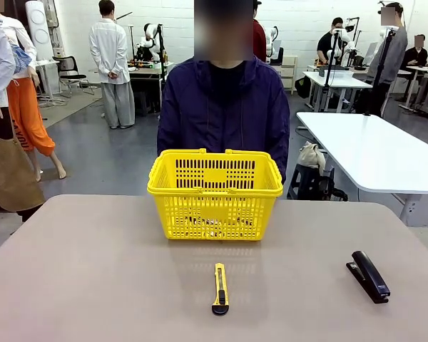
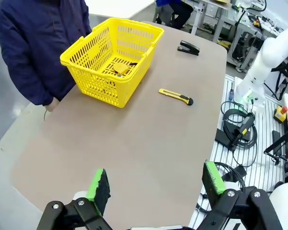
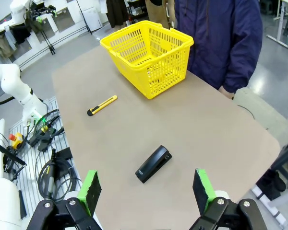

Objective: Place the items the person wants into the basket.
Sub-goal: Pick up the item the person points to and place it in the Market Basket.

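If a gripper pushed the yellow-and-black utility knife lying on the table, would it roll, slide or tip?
The utility knife looks flat-sided and lies flat on the table, so it would probably slide, not roll. Long and slim, it would likely pivot if pushed near one end. It looks rigid, so a lift should not bend it.

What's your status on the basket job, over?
Left hand and right hand open, empty, held above the table. Basket at the far edge by the person, something yellow inside. Utility knife and stapler left on the table.
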`<action>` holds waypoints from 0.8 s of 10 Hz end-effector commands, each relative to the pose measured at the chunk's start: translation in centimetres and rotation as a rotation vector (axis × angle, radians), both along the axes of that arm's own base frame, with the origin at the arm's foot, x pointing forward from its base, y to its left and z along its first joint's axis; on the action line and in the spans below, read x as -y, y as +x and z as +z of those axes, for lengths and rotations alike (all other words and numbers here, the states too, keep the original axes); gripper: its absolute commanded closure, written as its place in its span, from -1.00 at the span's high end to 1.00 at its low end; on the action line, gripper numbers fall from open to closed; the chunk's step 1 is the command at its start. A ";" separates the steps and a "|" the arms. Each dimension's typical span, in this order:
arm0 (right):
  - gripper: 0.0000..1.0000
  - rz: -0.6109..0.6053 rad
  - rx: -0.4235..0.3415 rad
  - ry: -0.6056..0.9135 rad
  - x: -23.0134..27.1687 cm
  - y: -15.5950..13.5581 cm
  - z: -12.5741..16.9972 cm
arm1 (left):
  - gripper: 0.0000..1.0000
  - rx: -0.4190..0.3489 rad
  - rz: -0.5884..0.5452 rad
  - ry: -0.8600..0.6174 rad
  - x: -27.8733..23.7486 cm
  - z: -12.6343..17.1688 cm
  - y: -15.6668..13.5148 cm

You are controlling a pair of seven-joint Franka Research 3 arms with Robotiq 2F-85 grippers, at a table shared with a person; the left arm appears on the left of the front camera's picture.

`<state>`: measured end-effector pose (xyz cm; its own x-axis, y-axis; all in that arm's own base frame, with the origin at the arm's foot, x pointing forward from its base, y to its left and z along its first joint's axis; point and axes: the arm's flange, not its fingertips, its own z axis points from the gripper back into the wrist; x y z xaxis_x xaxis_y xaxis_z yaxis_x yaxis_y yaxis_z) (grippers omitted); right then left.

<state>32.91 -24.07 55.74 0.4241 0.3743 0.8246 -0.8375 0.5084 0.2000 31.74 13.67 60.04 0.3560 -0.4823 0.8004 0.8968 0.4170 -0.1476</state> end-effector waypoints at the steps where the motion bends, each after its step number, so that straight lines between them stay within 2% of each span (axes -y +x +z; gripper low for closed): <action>1: 1.00 0.003 0.032 0.025 0.0 0.2 0.0 | 1.00 0.005 -0.009 0.003 -0.2 0.3 -0.2; 8: 1.00 0.003 0.032 0.025 0.0 0.2 0.0 | 1.00 0.005 -0.009 0.003 -0.2 0.3 -0.2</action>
